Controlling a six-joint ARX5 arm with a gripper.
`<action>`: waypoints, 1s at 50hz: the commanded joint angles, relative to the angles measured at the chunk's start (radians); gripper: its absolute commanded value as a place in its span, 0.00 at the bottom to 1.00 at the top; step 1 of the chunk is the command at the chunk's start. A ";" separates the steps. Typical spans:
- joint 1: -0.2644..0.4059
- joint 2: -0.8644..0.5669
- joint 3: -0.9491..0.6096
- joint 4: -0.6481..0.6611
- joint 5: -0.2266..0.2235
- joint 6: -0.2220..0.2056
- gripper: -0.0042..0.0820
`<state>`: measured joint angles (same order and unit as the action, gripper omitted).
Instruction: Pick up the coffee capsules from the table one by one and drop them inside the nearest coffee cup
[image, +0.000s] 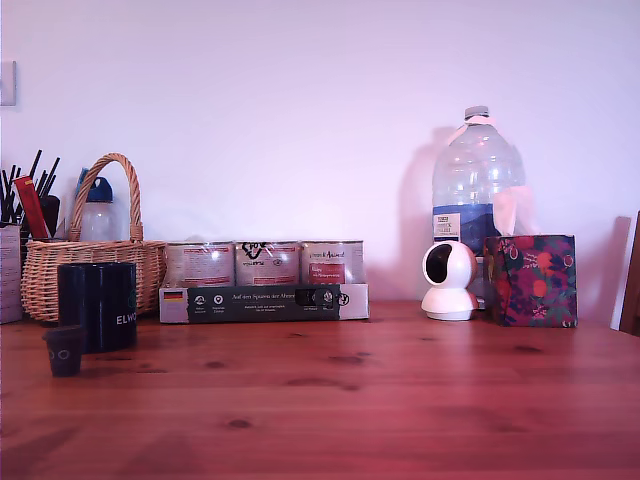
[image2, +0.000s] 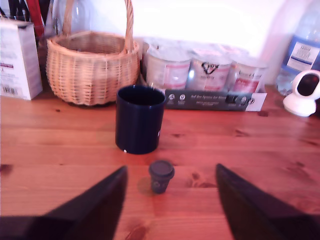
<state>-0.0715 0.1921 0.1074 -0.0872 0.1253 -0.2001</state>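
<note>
The hand (image2: 170, 200) shows only in the wrist view, as two dark fingers (image2: 95, 210) spread wide apart with nothing between them; it holds nothing and touches nothing. A single coffee capsule (image2: 161, 176) stands upright on the reddish-brown tabletop (image2: 260, 150), ahead of the gap between the fingers and clear of both; just beyond it stands the coffee cup (image2: 140, 119), a dark navy mug, near the capsule but not touching it. In the exterior view the capsule (image: 64, 350) sits at the exterior view's left, just in front of the cup (image: 97, 306), whose white lettering shows low on its side. Behind the cup is a woven wicker basket (image: 90, 262); to the exterior view's right of it a row of tins (image: 265, 263) stands in a dark cardboard tray (image: 262, 302); further right are a small white camera (image: 449, 281), a large water bottle (image: 477, 190) and a patterned box (image: 530, 280). A white carton (image2: 17, 57) stands beside the basket in the wrist view.
</note>
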 joint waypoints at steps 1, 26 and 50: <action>0.003 0.004 -0.032 0.050 0.001 0.010 0.77; 0.003 0.017 -0.114 0.158 0.008 0.076 0.77; 0.003 0.288 -0.114 0.370 0.036 0.104 0.77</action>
<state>-0.0715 0.4446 0.0074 0.2520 0.1577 -0.1032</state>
